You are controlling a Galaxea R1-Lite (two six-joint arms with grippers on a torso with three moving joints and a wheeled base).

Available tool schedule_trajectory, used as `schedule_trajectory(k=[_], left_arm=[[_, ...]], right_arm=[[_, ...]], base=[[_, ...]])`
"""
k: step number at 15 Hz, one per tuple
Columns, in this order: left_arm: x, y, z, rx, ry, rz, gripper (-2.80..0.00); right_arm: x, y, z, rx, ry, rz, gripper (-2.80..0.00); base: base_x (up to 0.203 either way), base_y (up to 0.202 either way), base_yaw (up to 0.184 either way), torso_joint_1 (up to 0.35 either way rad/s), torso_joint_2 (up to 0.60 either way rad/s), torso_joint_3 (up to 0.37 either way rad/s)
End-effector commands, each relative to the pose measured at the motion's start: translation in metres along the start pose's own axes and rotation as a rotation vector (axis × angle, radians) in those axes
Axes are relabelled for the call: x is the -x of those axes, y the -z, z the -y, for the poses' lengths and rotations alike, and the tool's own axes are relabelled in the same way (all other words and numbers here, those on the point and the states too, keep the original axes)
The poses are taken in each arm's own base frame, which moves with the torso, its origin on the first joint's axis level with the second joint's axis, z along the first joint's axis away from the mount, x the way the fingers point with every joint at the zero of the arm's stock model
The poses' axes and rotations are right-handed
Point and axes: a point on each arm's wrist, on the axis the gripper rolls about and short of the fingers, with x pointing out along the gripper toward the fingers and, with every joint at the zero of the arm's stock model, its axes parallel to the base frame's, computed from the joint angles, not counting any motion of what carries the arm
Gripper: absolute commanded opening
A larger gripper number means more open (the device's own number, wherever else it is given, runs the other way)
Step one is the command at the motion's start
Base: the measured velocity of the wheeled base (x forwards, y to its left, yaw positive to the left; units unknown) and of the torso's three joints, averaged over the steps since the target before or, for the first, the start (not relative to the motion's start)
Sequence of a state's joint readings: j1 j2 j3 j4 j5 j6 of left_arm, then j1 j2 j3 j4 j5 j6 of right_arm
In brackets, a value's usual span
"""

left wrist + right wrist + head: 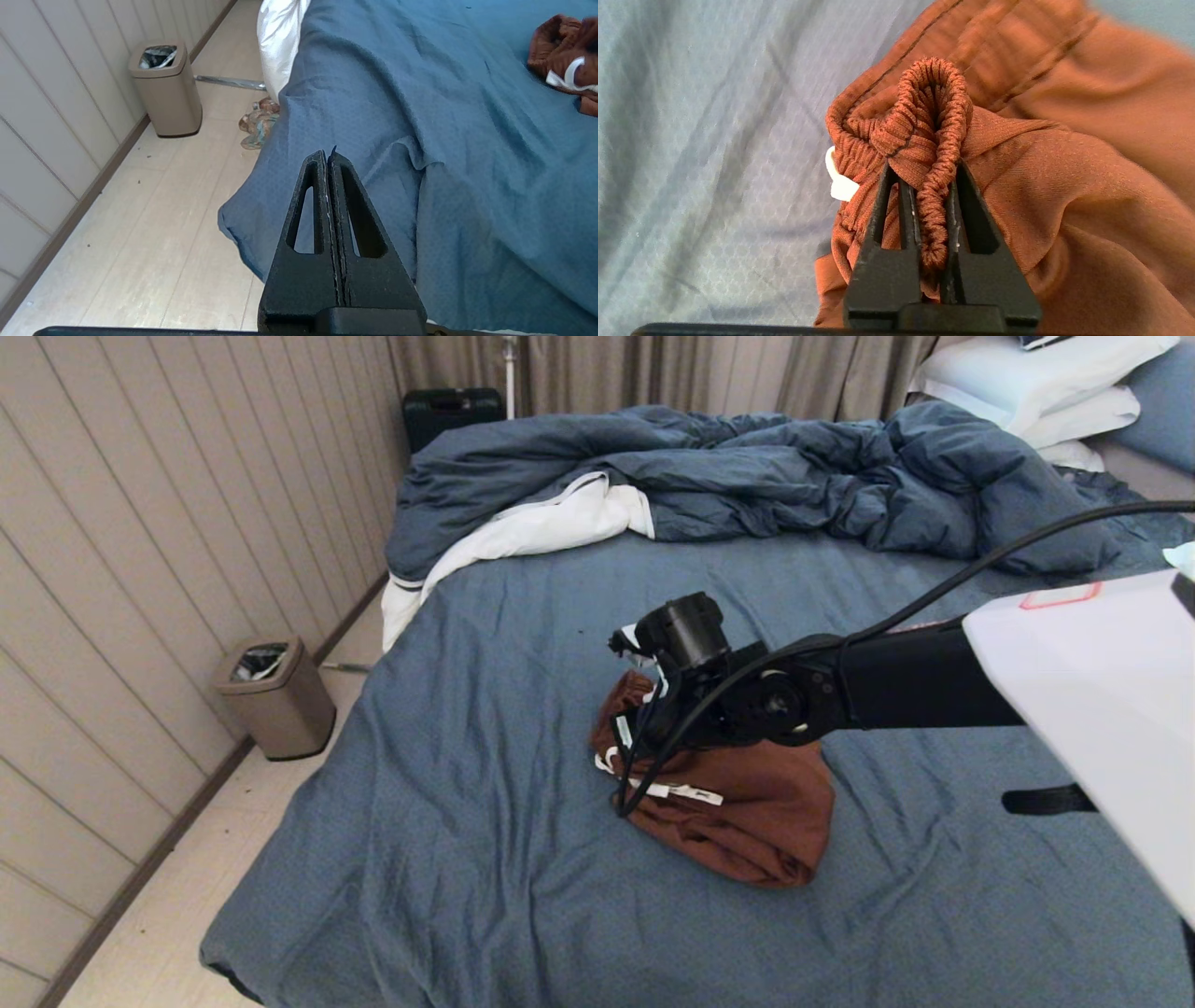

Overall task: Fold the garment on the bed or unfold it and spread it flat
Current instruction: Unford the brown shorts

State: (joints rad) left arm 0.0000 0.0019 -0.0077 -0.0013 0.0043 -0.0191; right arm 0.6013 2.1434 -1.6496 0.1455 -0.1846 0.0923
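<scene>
Rust-brown knit, the garment (738,803) lies bunched in a heap on the bed (448,821), a little toward four o'clock from the middle of the head view, on the wrinkled slate-blue sheet. Its white drawstring (677,791) trails across the heap's nine o'clock side. The right gripper (931,182) reaches in from three o'clock on its black arm and sits over the heap's upper end; in the right wrist view its jaws are narrow, pinched on a fold of the gathered elastic waistband (931,116), which loops up past the fingertips (889,179). A bit of white cord shows just beside that fold.

The left gripper (327,156) hangs parked off the bed's near corner, above the pale floor, its jaws pressed together with nothing between them. The shorts sit well apart from it.

A rumpled dark-blue duvet (747,476) with white lining is piled at twelve o'clock, white pillows (1036,383) at one o'clock, and a tan waste bin (275,695) stands on the floor at nine o'clock beside the panelled wall.
</scene>
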Motion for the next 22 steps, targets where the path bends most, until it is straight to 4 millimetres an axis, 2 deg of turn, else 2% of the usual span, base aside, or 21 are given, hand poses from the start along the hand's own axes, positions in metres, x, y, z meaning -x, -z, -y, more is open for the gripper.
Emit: schedule_trajectory(k=[1,4,6,7,9,11,12,16,19,22], left_arm=[[0.0,0.0,0.0,0.001,-0.002,-0.001,-2.8],[0.0,0.0,0.0,0.001,-0.001,0.0,-2.8],[0.0,0.0,0.0,0.001,0.0,-0.001,-2.8],[0.0,0.0,0.0,0.001,-0.001,0.001,-2.8],[0.0,0.0,0.0,0.002,-0.001,-0.001,-2.8],[0.0,0.0,0.0,0.002,-0.003,0.002,-2.8],[0.0,0.0,0.0,0.002,-0.003,0.002,-2.8],[0.0,0.0,0.0,0.004,-0.003,0.004,-2.8],[0.0,0.0,0.0,0.004,-0.002,0.004,-2.8],[0.0,0.0,0.0,0.004,-0.002,0.007,-2.8]], right_arm=[[0.025,-0.016,0.005,-0.016,0.022,0.067,-2.8],[0.082,-0.039,0.018,-0.048,0.066,0.188,-2.8],[0.135,-0.05,0.045,-0.088,0.113,0.28,-2.8],[0.155,-0.049,0.064,-0.113,0.156,0.304,-2.8],[0.183,-0.03,0.104,-0.151,0.267,0.293,-2.8],[0.206,-0.004,0.128,-0.172,0.349,0.263,-2.8],[0.214,0.013,0.142,-0.193,0.387,0.233,-2.8],[0.236,0.078,0.168,-0.278,0.418,0.125,-2.8],[0.233,0.117,0.184,-0.331,0.49,0.092,-2.8],[0.226,0.148,0.194,-0.348,0.555,0.076,-2.8]], base=[[0.0,0.0,0.0,0.0,0.0,0.0],[0.0,0.0,0.0,0.0,0.0,0.0],[0.0,0.0,0.0,0.0,0.0,0.0],[0.0,0.0,0.0,0.0,0.0,0.0],[0.0,0.0,0.0,0.0,0.0,0.0],[0.0,0.0,0.0,0.0,0.0,0.0],[0.0,0.0,0.0,0.0,0.0,0.0],[0.0,0.0,0.0,0.0,0.0,0.0],[0.0,0.0,0.0,0.0,0.0,0.0],[0.0,0.0,0.0,0.0,0.0,0.0]])
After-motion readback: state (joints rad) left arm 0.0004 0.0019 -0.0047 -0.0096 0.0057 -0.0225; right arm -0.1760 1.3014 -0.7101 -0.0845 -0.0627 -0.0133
